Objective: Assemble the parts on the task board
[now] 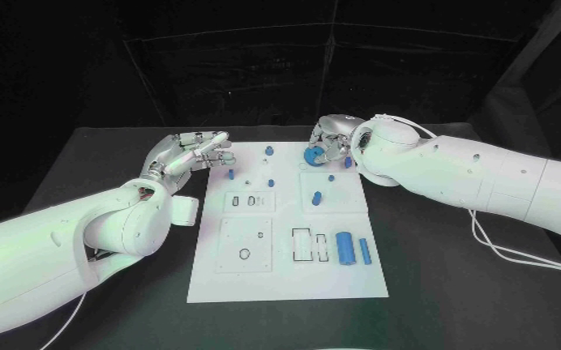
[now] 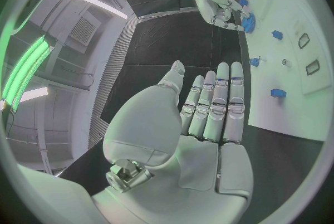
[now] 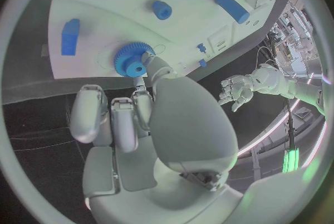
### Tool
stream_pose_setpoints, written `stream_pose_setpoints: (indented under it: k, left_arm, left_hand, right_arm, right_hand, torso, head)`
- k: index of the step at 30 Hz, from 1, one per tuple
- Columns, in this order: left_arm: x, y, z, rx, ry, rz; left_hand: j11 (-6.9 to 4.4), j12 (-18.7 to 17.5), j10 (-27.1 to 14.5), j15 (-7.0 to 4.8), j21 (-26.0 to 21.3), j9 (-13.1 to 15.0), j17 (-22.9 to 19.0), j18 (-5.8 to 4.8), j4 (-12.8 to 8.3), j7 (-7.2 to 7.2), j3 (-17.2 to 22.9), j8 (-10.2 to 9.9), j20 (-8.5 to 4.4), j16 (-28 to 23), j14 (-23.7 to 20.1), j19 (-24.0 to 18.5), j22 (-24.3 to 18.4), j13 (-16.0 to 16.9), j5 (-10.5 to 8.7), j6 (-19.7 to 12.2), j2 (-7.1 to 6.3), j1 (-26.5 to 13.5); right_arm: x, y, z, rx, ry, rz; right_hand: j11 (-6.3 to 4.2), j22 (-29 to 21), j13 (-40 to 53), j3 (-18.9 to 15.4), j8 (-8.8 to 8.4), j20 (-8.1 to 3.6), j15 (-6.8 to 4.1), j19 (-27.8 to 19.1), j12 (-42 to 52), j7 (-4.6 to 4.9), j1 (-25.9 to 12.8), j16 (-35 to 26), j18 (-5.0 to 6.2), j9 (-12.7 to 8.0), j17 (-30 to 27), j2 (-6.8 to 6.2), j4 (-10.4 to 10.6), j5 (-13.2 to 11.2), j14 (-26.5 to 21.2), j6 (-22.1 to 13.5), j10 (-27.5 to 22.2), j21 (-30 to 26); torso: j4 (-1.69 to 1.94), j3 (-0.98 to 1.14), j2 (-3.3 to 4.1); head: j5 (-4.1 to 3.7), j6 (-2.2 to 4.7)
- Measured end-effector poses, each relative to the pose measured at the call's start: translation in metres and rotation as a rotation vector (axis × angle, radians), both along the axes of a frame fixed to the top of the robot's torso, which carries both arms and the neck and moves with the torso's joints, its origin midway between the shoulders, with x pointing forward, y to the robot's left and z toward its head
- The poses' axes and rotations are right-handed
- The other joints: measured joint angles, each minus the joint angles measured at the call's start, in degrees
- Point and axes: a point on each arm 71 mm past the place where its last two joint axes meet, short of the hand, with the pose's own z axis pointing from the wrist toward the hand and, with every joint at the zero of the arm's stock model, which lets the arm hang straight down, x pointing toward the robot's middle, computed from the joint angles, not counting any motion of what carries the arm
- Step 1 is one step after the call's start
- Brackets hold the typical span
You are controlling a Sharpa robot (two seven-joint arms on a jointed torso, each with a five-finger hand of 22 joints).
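Pinching blue gear (image 3: pixel 131 59), right hand (image 3: pixel 150 118) (over board).

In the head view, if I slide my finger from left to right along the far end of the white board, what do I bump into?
Left silver hand → small blue peg on the white task board → round blue gear held by the right silver hand.
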Motion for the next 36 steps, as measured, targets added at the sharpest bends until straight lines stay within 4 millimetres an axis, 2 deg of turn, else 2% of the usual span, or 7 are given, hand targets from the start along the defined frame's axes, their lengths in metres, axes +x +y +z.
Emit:
stream_pose_setpoints:
  k: [8,18,27,36]
  left_arm:
    - [0.0,0.0,0.0,0.0,0.001,-0.001]
    - [-0.001,-0.001,0.0,-0.001,0.003,-0.004]
    - [-0.001,-0.001,0.0,-0.002,0.004,-0.007]
    - [-0.001,-0.002,0.0,-0.002,0.005,-0.009]
  left_hand:
    - [0.0,0.0,0.0,0.0,0.0,0.0,0.0,0.0,0.0,0.0,0.0,0.0,0.0,0.0,0.0,0.0,0.0,0.0,0.0,0.0,0.0,0.0]
    - [0.0,0.0,0.0,0.0,0.0,0.0,0.05,0.0,-0.17,0.0,0.18,0.0,0.0,-0.22,0.0,0.0,0.01,0.0,0.0,0.0,0.0,0.0]
    - [0.0,0.0,0.0,0.0,0.0,0.0,0.05,0.0,-0.17,0.0,0.17,0.0,0.0,-0.22,0.0,0.0,0.01,0.0,0.0,0.0,0.0,0.0]
    - [0.0,0.0,0.0,0.0,0.0,0.0,0.04,0.0,-0.17,0.0,0.18,0.0,0.0,-0.22,0.0,0.0,0.02,0.0,0.0,0.0,0.0,0.0]
  right_arm:
    - [-0.01,0.01,0.008,0.035,-0.051,0.026]
    - [-0.02,0.048,0.014,0.065,-0.085,0.095]
    - [-0.015,0.085,0.013,0.069,-0.096,0.137]
    - [-0.008,0.104,0.01,0.061,-0.098,0.147]
  right_hand:
    - [-0.01,0.39,0.0,0.38,-0.1,0.01,-0.22,0.16,0.0,0.01,-0.83,0.0,0.0,0.02,0.0,-0.51,0.37,0.0,0.22,0.0,0.0,0.32]
    - [-0.01,0.71,-0.01,0.72,-0.35,-0.2,-0.22,0.37,0.0,0.01,-1.37,0.0,0.01,0.05,0.04,-0.6,0.4,-0.01,0.22,0.0,-0.01,0.33]
    - [-0.01,0.83,-0.01,1.06,-0.55,-0.2,-0.22,0.37,0.0,0.02,-1.51,0.0,0.02,0.06,0.04,-0.6,0.36,-0.02,0.21,-0.01,-0.01,0.33]
    - [-0.02,0.89,-0.01,1.35,-0.88,0.01,-0.21,0.57,0.0,0.02,-1.5,-0.01,0.02,0.08,0.03,-0.61,0.35,-0.03,0.21,-0.04,-0.01,0.32]
  torso:
    - [0.05,-0.03,-0.02]
    - [0.1,-0.05,-0.02]
    - [0.23,-0.08,-0.02]
    - [0.23,-0.08,-0.02]
  head:
    - [0.22,0.08]
    - [0.9,0.15]
    - [1.82,-0.02]
    - [2.21,-0.11]
